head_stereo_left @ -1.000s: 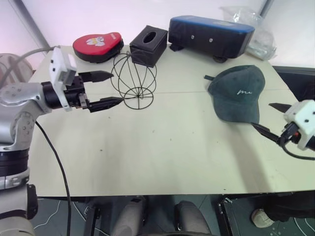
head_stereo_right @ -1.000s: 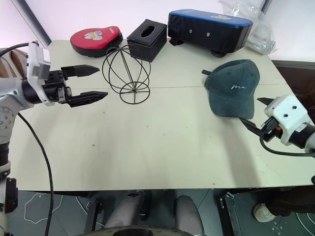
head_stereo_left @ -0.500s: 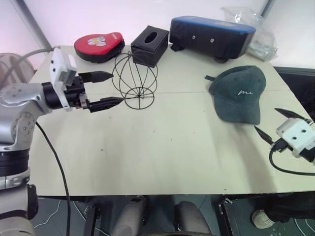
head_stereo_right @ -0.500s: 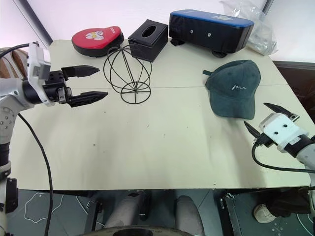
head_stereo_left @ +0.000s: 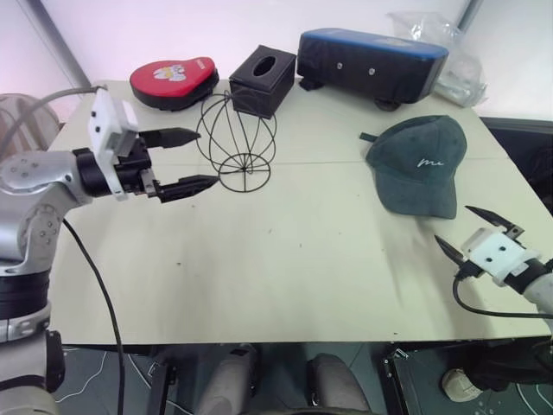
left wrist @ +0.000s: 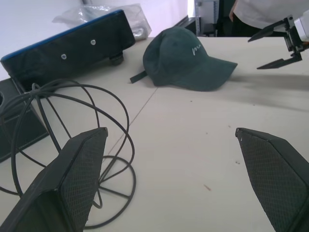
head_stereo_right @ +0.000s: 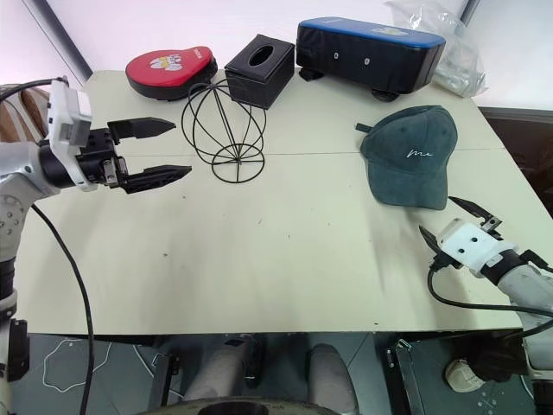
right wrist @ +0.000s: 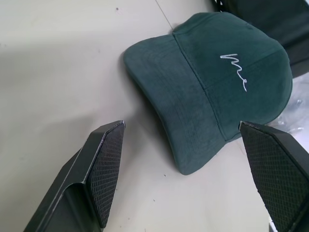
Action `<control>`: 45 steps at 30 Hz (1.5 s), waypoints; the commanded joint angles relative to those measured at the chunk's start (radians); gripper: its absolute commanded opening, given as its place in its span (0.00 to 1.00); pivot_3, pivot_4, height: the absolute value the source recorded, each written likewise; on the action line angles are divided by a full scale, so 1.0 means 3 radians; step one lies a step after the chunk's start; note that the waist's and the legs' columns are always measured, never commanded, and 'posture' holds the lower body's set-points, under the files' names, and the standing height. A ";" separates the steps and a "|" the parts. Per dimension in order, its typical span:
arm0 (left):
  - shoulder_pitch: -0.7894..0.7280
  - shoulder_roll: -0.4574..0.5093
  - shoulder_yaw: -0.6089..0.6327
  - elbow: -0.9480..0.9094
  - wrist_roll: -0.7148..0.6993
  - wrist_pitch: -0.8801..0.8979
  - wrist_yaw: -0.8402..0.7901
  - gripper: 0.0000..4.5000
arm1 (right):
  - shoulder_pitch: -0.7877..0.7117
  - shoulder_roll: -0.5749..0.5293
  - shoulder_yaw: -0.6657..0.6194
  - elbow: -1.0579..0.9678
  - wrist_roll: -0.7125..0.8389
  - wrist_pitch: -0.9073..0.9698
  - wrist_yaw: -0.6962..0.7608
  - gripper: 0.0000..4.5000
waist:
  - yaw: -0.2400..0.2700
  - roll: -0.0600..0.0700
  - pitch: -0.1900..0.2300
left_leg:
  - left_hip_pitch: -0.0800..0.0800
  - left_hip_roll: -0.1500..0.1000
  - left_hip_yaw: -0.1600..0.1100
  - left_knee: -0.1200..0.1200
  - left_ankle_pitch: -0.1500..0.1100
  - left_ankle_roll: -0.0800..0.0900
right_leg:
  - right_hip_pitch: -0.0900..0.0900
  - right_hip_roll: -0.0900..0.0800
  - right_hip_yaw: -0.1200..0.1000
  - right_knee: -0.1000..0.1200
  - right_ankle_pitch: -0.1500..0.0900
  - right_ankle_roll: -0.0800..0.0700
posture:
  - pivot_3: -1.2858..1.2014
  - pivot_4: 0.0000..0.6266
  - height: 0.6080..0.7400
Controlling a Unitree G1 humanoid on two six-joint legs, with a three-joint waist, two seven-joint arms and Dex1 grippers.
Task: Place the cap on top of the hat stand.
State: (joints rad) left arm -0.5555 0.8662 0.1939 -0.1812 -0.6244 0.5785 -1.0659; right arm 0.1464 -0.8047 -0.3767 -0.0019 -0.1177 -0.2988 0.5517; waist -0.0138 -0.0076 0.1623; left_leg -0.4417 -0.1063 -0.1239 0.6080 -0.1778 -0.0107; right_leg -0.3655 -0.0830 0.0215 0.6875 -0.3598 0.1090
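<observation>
The dark teal cap (head_stereo_left: 415, 164) lies on the right of the table (head_stereo_left: 302, 259), brim toward the front edge. My right gripper (head_stereo_left: 451, 223) hovers open just in front of the brim, near the table's right front corner, with nothing between its fingers. In the right wrist view the cap (right wrist: 212, 96) lies ahead of the open gripper (right wrist: 181, 124). The black wire hat stand (head_stereo_left: 235, 143) stands bare at the back left. Just left of the stand, my left gripper (head_stereo_left: 206, 157) is held level, open and empty. The left wrist view shows the stand (left wrist: 63, 145) close by and the cap (left wrist: 188, 60) farther off.
Behind the stand sit a black tissue box (head_stereo_left: 262, 79) and a red padded case (head_stereo_left: 171, 79). A long black case with a blue top (head_stereo_left: 371, 62) and a clear plastic bag (head_stereo_left: 432, 35) line the back edge. A person in white (left wrist: 260, 12) stands beyond the table.
My right gripper has sunk and drawn back toward the table's front edge, rolling as it went, still open. The left gripper, cap and stand have kept still.
</observation>
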 commanded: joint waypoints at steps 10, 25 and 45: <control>0.0102 0.0129 0.0256 -0.0299 -0.0148 0.0097 0.0109 1.00 | -0.0139 -0.0084 0.0083 0.0265 -0.0481 -0.0328 -0.0559 0.85 | 0.0004 0.0000 0.0000 | 0.0001 0.0000 0.0000 0.0000 0.0002 -0.0004 | 0.0001 0.0000 0.0001 0.0000 0.0000 0.0000 | 0.52 0.24 1.00; 0.0203 0.0200 0.0342 -0.0431 -0.0216 0.0156 0.0195 1.00 | -0.0278 -0.0115 0.0248 0.0560 -0.0739 -0.0389 -0.0923 0.85 | -0.0002 0.0000 0.0000 | 0.0002 0.0000 0.0000 -0.0001 0.0003 -0.0004 | 0.0001 0.0001 0.0002 0.0001 0.0000 0.0000 | 0.52 0.24 1.00; 0.0341 0.0315 0.0478 -0.0611 -0.0324 0.0255 0.0312 1.00 | -0.0892 -0.0331 0.0836 0.1586 -0.1299 -0.0542 -0.1663 0.85 | -0.0007 0.0001 0.0000 | 0.0003 0.0000 0.0002 -0.0001 0.0004 -0.0007 | 0.0001 0.0002 0.0003 0.0001 0.0000 0.0000 | 0.52 0.24 1.00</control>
State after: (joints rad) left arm -0.4486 0.9404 0.3001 -0.3365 -0.7081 0.6509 -0.9793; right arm -0.1069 -0.8841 -0.1219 0.4601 -0.4940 -0.4561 0.0904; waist -0.0159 -0.0074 0.1622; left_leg -0.4408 -0.1063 -0.1234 0.6077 -0.1764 -0.0130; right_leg -0.3650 -0.0823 0.0223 0.6879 -0.3598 0.1089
